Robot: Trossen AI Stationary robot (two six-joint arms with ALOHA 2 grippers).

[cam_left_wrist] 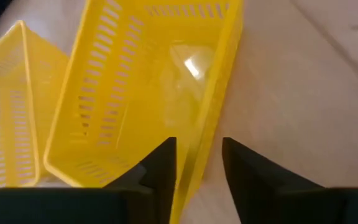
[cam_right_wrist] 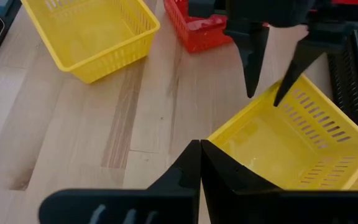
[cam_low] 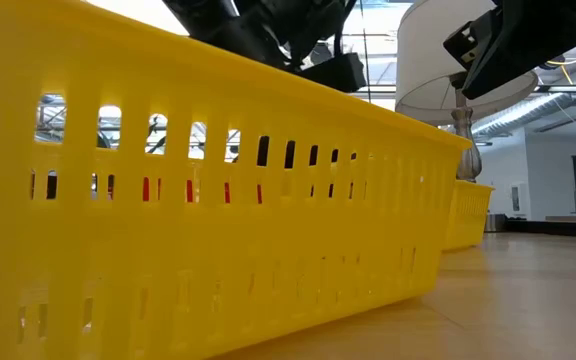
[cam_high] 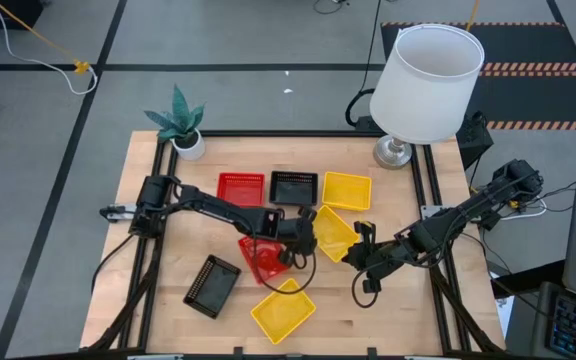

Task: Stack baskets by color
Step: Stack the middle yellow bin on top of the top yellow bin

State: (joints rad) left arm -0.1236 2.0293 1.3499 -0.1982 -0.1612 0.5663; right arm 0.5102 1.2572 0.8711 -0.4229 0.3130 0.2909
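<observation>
Several baskets lie on the wooden table: red [cam_high: 240,187], black [cam_high: 293,186] and yellow [cam_high: 346,190] in a far row, a tilted red one [cam_high: 263,258], a black one [cam_high: 212,285] and a yellow one [cam_high: 283,310] nearer. In the middle sits another yellow basket [cam_high: 336,235] [cam_left_wrist: 148,81]. My left gripper [cam_high: 306,228] [cam_left_wrist: 199,171] is open over this basket's left wall, one finger inside and one outside. My right gripper [cam_high: 363,250] [cam_right_wrist: 199,149] is shut, held above the table by the same basket's right corner [cam_right_wrist: 219,140]. My left gripper comes slanting down from the table's left, its fingers [cam_right_wrist: 253,68] standing on either side of the middle yellow basket's left wall [cam_left_wrist: 194,155], across its rim. I cannot tell whether they touch the wall. The basket sits flat on the table.
A white lampshade [cam_high: 426,80] on its lamp stands at the far right corner and a potted plant [cam_high: 180,125] at the far left. Bare wood lies along the table's left side and near right. The front yellow basket [cam_low: 218,220] fills the low view.
</observation>
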